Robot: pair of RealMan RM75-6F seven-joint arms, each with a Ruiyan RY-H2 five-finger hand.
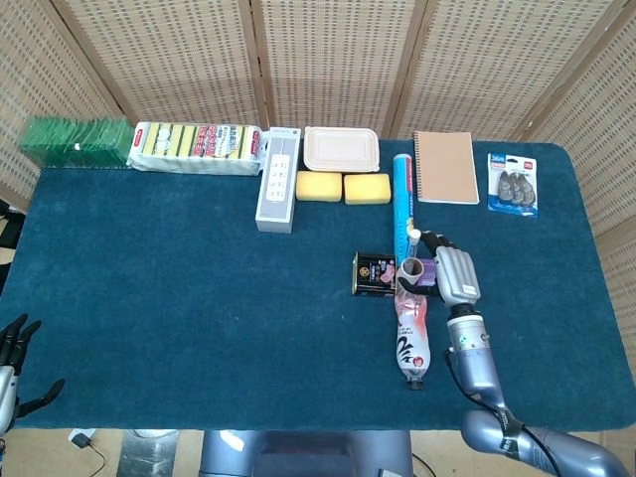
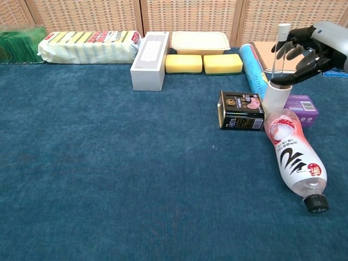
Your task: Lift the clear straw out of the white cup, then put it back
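The white cup [image 2: 277, 97] stands upright mid-table, right of centre, with the clear straw [image 2: 283, 35] rising from it; in the head view the cup [image 1: 411, 267] and the straw's top [image 1: 415, 232] show close together. My right hand [image 2: 311, 50] is just right of the straw, its fingers [image 2: 288, 50] curled against it above the rim and the thumb lower, by the cup's rim. No firm pinch shows. The head view shows that hand [image 1: 453, 271] beside the cup. My left hand [image 1: 14, 364] hangs off the table's near left corner, fingers apart, holding nothing.
A pink-labelled bottle [image 2: 294, 155] lies on its side against the cup's front. A black tin [image 2: 241, 110] sits left of the cup, a purple box [image 2: 303, 106] right of it, and a blue tube [image 2: 251, 68] behind. A notebook [image 1: 445, 166], sponges and boxes line the far edge.
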